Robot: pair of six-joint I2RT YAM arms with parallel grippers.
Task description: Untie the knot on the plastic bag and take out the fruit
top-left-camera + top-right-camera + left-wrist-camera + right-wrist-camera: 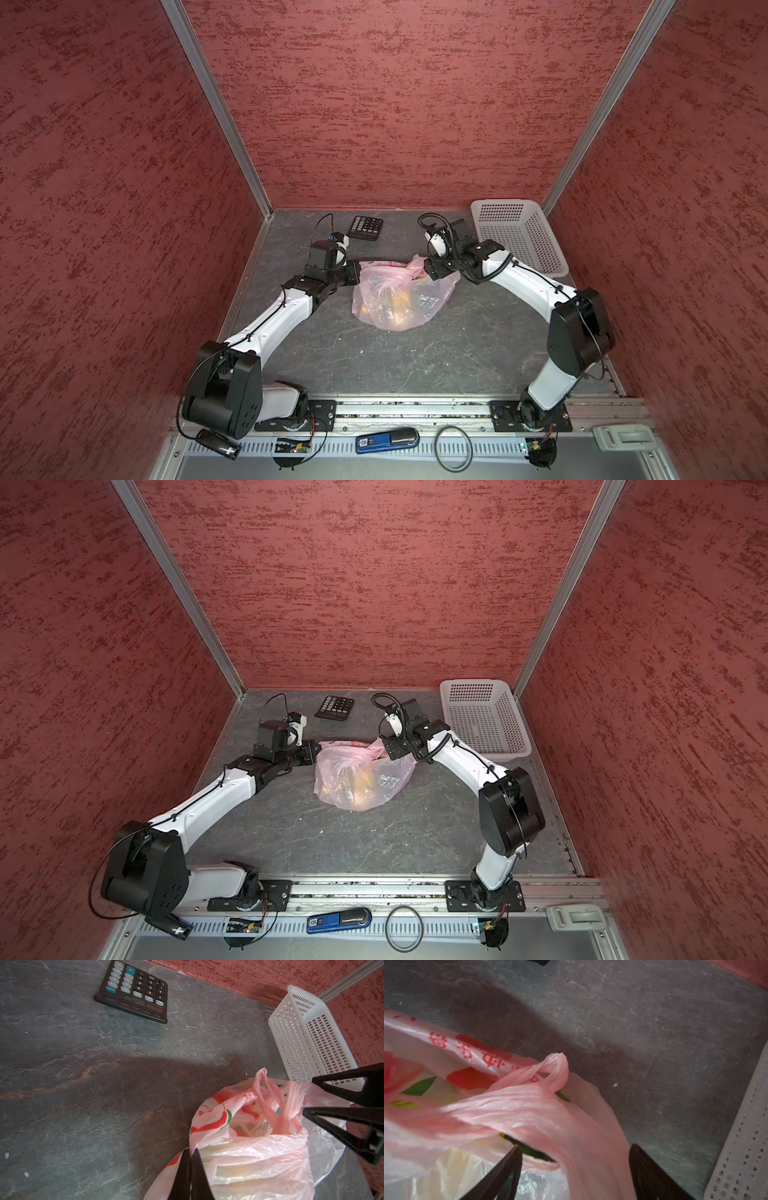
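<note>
Right wrist view: knot [552, 1078] seen just ahead of released right jaws; left wrist view: plastic bag [255, 1159] edge clenched by left jaws.

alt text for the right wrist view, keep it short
Open right gripper straddles a twisted handle of the pale pink plastic bag, its knot bunched just ahead. Grey stone-look table behind; a white basket edge at one side.

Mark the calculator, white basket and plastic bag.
calculator [365, 227]: in a top view, on its keypad.
white basket [311, 1043]: left wrist view, on its perforated side wall.
plastic bag [556, 1068]: right wrist view, on its twisted handle loop.
</note>
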